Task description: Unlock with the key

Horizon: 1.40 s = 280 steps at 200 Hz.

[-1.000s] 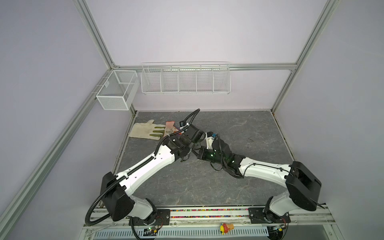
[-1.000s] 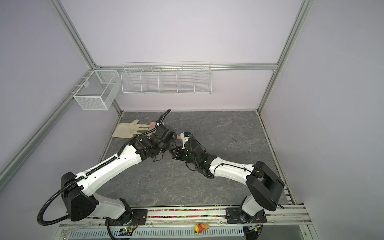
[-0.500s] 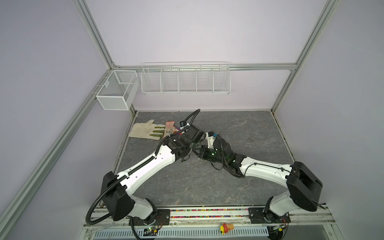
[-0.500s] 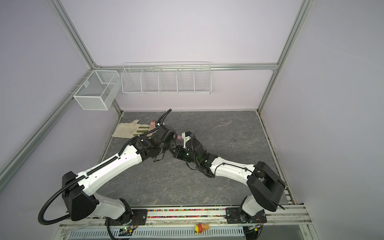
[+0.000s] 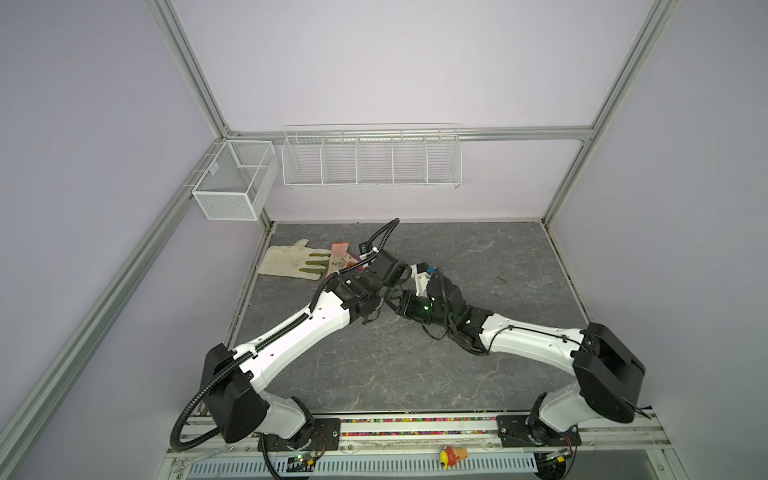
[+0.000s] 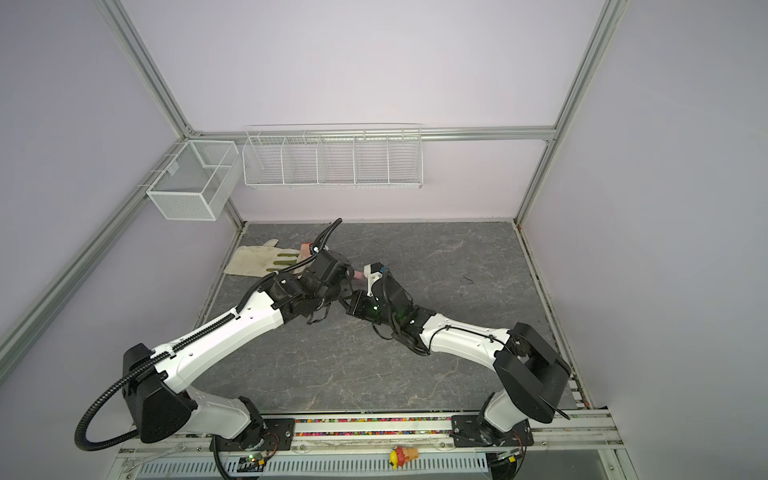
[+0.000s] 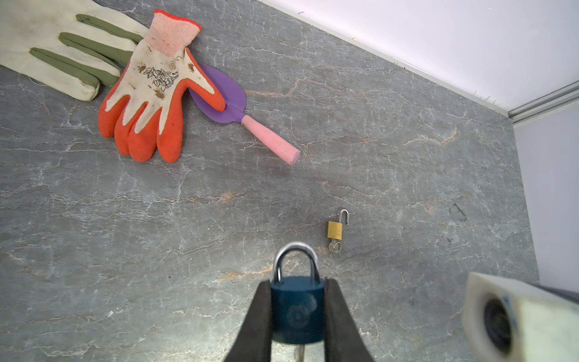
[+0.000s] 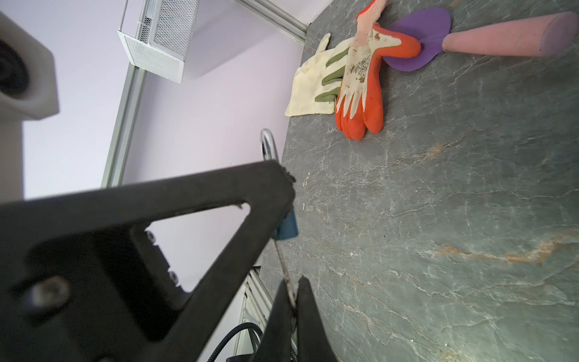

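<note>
Two wrist views carry the detail; in both top views the lock is hidden where the arms meet over the middle of the table [image 5: 478, 257]. Left wrist view: left gripper [image 7: 297, 290] clamped on the sides of a blue padlock [image 7: 297, 313], shackle closed. Right wrist view alone shows the right gripper [image 8: 293, 296] pinched on the key [image 8: 283, 264], shaft running into the padlock's underside. Only the left wrist view shows a small brass padlock [image 7: 335, 229], shackle open, lying just beyond. Gloves [image 7: 150, 94] and trowel [image 7: 228, 103] sit by the back-left edge; right half of the table is bare. Blue padlock's emblem is too blurred to read.
</note>
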Each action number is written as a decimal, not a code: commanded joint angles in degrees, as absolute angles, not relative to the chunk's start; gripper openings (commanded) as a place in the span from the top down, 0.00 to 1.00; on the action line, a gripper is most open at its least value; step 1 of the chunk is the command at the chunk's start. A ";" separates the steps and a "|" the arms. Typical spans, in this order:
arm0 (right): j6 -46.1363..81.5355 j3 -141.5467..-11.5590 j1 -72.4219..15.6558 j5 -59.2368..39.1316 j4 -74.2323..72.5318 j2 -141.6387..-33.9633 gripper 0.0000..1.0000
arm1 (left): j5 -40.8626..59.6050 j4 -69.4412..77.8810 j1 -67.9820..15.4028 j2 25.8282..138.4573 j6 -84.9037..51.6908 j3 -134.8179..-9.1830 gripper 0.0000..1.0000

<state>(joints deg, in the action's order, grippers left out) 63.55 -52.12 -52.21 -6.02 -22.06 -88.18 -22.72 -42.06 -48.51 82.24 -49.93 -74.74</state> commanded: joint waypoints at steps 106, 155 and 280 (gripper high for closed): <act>59.34 -53.35 -53.01 -4.13 -21.51 -84.78 0.94 | -20.87 -43.22 -49.20 81.52 -49.09 -75.92 1.00; 57.33 -53.18 -53.19 -3.65 -19.95 -83.84 0.94 | -20.82 -43.15 -49.06 80.85 -48.69 -76.27 1.00; 55.81 -52.17 -53.73 -3.06 -17.84 -83.02 0.94 | -21.73 -43.24 -49.10 78.10 -49.02 -76.45 1.00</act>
